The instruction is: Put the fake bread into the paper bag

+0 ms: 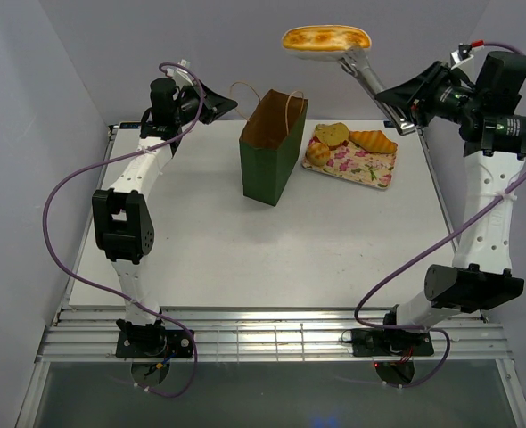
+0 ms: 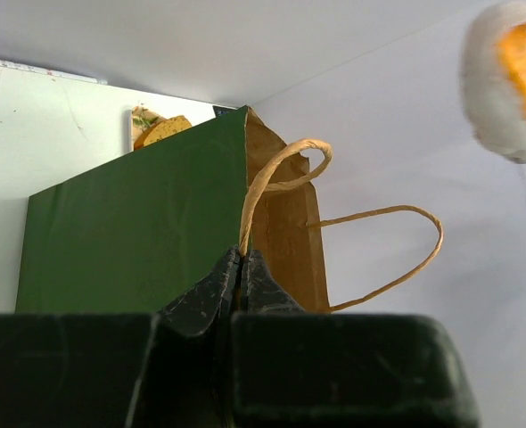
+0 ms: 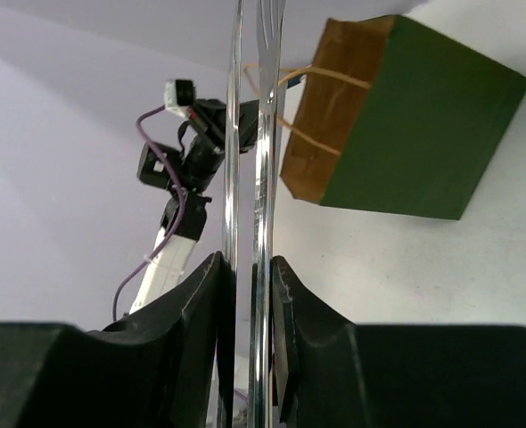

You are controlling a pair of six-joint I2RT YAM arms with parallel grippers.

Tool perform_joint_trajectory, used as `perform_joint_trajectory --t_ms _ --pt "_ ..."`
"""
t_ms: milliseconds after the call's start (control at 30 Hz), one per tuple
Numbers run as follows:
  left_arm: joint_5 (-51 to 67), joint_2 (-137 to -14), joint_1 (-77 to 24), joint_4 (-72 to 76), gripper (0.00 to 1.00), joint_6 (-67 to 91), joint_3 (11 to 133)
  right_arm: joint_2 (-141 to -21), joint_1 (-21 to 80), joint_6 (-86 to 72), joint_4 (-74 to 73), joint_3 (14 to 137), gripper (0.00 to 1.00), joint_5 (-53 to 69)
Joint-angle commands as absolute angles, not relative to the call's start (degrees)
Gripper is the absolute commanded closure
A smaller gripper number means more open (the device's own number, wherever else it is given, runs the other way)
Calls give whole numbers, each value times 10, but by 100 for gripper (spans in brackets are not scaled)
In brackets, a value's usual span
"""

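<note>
The right gripper (image 3: 245,267) is squeezed shut on metal tongs (image 1: 363,73). The tongs hold the loaf (image 1: 325,39) high in the air. The left gripper (image 2: 241,267) pinches a handle (image 2: 265,183) of the bag (image 1: 272,152). The croissant (image 1: 373,140) and buns (image 1: 331,134) lie on the tray (image 1: 383,178) just beside the bag.

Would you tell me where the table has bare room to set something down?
The widest bare stretch is the table's near half, from its front edge to the paper bag. Another lies left of the bag, toward the left arm. The far right is crowded: the tray of bread sits close beside the bag.
</note>
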State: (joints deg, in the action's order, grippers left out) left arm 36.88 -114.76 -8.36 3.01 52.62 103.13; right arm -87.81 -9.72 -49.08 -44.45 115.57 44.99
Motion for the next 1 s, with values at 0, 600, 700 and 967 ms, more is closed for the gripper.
perform_joint_trajectory --t_ms 0,600,700,967 --pt "373 -1100 -82 29 100 528 1040 -884 -55 -499 -395 1206 92 493" --pt "367 -1102 -83 29 100 533 1041 -803 -11 -375 -574 1099 92 468" --pt "366 -1102 -83 29 100 534 1043 -814 -4 -355 -607 1119 92 461" --pt "363 -1098 -82 29 100 533 1039 -838 -4 -308 -692 1161 92 420"
